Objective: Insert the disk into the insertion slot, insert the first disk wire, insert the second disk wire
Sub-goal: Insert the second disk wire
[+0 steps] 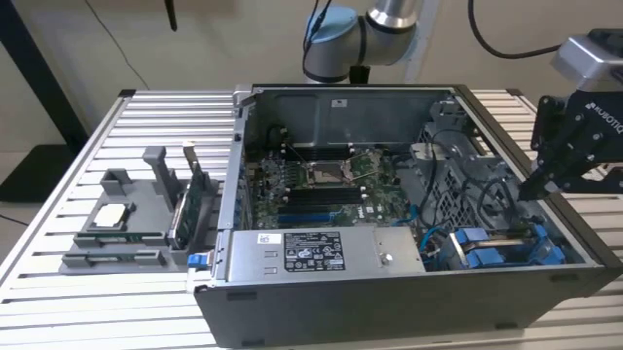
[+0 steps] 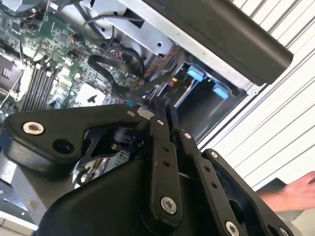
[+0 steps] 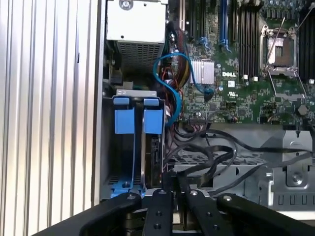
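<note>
In its bright blue carrier, the disk (image 3: 153,121) (image 1: 486,246) stands edge-on inside the insertion slot (image 3: 107,147), the grey bay at the case's corner on the exterior view's right. My black gripper (image 1: 530,194) hangs over the case wall on that same side. In both wrist views its fingers (image 3: 162,196) (image 2: 160,147) are close together, so it is nearly shut. Black disk wires (image 3: 211,157) (image 2: 115,64) loop right at the fingertips. Whether one is pinched between them cannot be made out.
The open computer case (image 1: 409,306) lies on a slatted metal table (image 1: 117,292). A grey power-supply box (image 1: 322,251) sits beside the bay, with a blue cable (image 3: 172,73) and the motherboard (image 1: 331,182) beyond it. A parts tray (image 1: 127,233) lies at the exterior view's left. A hand (image 2: 295,191) rests outside the case.
</note>
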`<state>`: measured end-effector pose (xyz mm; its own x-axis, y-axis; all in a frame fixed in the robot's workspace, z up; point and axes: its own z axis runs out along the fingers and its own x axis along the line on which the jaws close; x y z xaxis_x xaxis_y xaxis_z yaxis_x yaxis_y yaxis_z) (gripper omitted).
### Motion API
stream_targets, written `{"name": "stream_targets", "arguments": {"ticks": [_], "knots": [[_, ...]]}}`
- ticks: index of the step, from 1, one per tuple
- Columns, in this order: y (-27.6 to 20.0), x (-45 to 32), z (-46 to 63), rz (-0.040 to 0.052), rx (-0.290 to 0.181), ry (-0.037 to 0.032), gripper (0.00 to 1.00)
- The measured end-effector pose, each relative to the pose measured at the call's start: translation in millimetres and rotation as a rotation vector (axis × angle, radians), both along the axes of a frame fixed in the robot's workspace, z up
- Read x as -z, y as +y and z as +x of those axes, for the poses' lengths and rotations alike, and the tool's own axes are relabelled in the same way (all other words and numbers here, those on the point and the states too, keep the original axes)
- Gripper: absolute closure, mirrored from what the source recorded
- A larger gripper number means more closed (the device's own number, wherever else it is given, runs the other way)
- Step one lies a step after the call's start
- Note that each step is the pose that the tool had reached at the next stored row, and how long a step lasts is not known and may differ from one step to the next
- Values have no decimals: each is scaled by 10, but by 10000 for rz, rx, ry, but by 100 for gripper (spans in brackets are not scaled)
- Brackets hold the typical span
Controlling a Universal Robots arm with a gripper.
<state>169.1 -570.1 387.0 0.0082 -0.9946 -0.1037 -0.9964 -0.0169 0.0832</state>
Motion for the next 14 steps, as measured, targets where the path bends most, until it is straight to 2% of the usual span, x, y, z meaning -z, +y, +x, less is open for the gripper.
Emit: {"name": "stream_targets", "arguments": {"ticks": [6,14], "knots": [[15,7,-197,-5,19,0,84],[15,130,-261,-70,18,0,84]]}}
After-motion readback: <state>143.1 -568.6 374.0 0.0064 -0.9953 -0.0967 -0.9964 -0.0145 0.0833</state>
